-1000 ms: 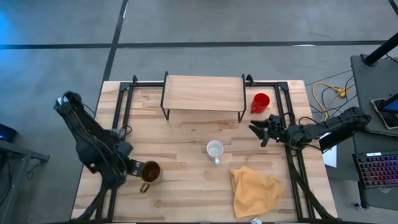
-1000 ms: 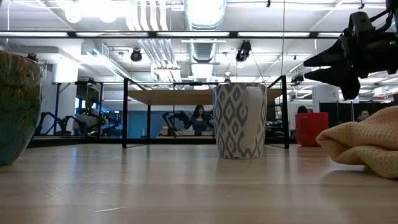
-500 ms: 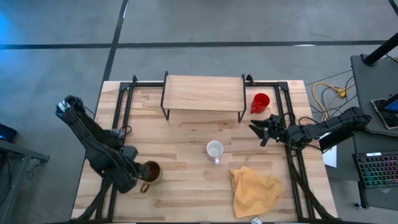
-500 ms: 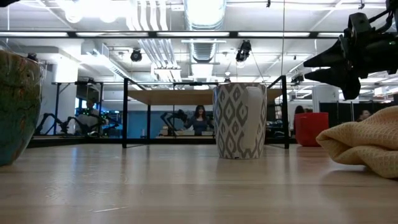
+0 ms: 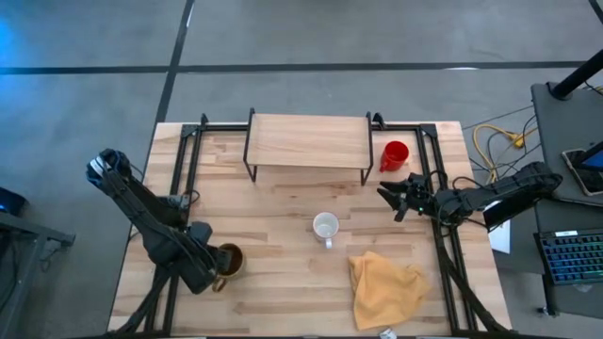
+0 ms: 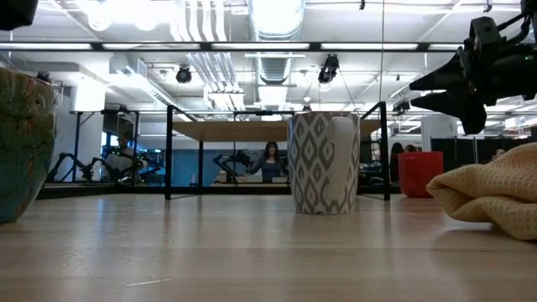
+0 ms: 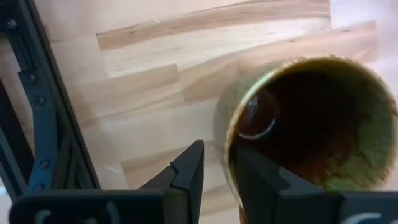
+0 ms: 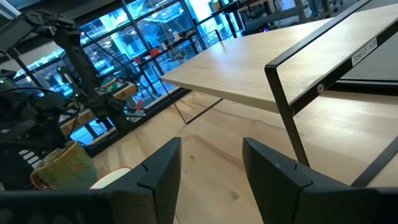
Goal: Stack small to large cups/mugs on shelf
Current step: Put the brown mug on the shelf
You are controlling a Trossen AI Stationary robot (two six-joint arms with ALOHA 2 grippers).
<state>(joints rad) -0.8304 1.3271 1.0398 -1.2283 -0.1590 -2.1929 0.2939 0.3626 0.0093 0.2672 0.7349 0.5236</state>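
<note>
The dark brown mug (image 5: 229, 258) stands near the table's left near corner; in the left wrist view its rim and dark inside (image 7: 311, 124) fill the right part of the picture. My left gripper (image 5: 209, 267) is at its left rim, open astride it. The white mug (image 5: 326, 227) stands mid-table, patterned in the low view (image 6: 323, 164). The red mug (image 5: 395, 155) stands on the table right of the shelf (image 5: 309, 139). My right gripper (image 5: 389, 200) hovers open above the table, between the red and white mugs. My left gripper straddles the brown mug's wall at the left side of its rim (image 7: 225, 140), one finger (image 7: 189, 171) outside the wall and one finger (image 7: 255, 180) inside the mug. The fingers come from above, slanting from the table's left. The mug stands upright on the table.
A yellow-orange cloth (image 5: 386, 287) lies crumpled near the table's right near corner, close to the white mug. Black frame rails (image 5: 184, 169) run along the left and right table sides. The shelf top (image 8: 261, 68) is bare. A person shows far off in the room (image 6: 270, 159).
My left arm has come down over the brown mug's left rim. The mug has stayed in place. My right arm has kept still.
</note>
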